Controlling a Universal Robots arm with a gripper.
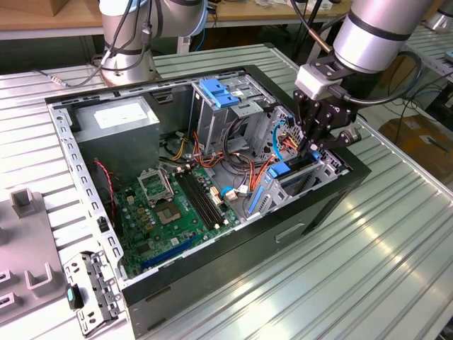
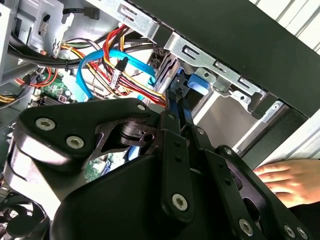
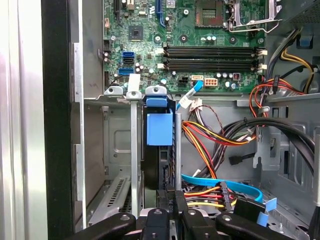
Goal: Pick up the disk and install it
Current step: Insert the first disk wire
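Inside the computer case, at its three o'clock corner, my pincer pinches the disk upright within its bay. Installation step: seating appears nearly complete; the next move calls for straight pressure.

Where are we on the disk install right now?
Pickup looks done: the disk stands on edge in the drive bay at the case's front corner. In hand: the gripper sits right at its end, reaching into the bay. Left: full seating isn't confirmable from here.

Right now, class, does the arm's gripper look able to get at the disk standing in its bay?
Probably yes: the gripper sits right at the exposed edge of the disk, and the cables lie to one side.
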